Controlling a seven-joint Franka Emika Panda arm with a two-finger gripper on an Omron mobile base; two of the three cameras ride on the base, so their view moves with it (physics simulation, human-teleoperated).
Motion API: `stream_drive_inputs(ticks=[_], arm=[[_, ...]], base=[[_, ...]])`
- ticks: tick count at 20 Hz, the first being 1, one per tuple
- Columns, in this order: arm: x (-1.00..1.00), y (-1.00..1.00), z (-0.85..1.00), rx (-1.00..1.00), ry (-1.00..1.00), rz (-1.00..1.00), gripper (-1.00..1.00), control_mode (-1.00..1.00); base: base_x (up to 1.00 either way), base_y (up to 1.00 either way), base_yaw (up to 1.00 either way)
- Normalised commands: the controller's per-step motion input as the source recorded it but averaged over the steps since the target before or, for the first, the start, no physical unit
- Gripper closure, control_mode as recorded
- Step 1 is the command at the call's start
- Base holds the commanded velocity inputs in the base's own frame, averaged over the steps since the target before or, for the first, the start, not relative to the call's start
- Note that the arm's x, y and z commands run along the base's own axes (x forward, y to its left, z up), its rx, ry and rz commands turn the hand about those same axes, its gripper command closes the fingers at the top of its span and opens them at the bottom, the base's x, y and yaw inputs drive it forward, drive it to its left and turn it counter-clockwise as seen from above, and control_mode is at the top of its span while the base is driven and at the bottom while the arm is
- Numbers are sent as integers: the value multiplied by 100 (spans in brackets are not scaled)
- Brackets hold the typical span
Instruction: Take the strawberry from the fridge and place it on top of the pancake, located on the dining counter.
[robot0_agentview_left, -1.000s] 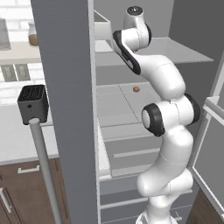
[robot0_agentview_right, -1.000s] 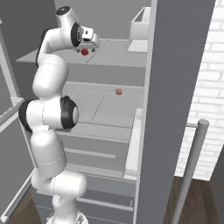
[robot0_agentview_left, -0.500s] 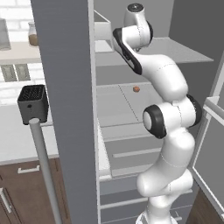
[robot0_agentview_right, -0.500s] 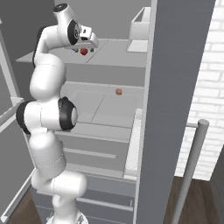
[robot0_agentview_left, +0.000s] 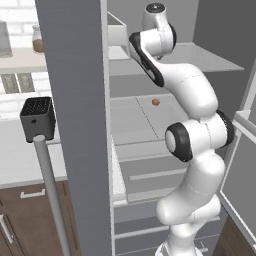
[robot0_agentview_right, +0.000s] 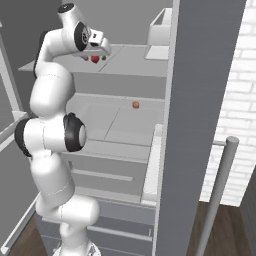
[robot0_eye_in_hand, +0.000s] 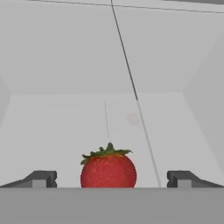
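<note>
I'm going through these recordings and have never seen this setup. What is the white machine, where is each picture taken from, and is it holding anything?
It is a white jointed robot arm reaching into an open grey fridge. Two pictures come from cameras on its base, behind it to the left and right; the third looks out along its claw. The strawberry sits on the upper shelf between the two dark fingertips, which stand apart from it, so the claw is open and grips nothing. A small brownish ball lies on the shelf below. A black toaster stands on the counter outside.
</note>
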Motion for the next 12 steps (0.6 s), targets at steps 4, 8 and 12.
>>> stream_drive_inputs(ticks=[4, 8, 12], arm=[[-29, 0, 0, 0, 0, -6, -100, -100], [-27, 2, 0, 0, 0, -10, -100, -100], [-6, 7, 0, 0, -1, -9, -100, -100]], base=[[0, 0, 0], [0, 0, 0], [0, 0, 0]])
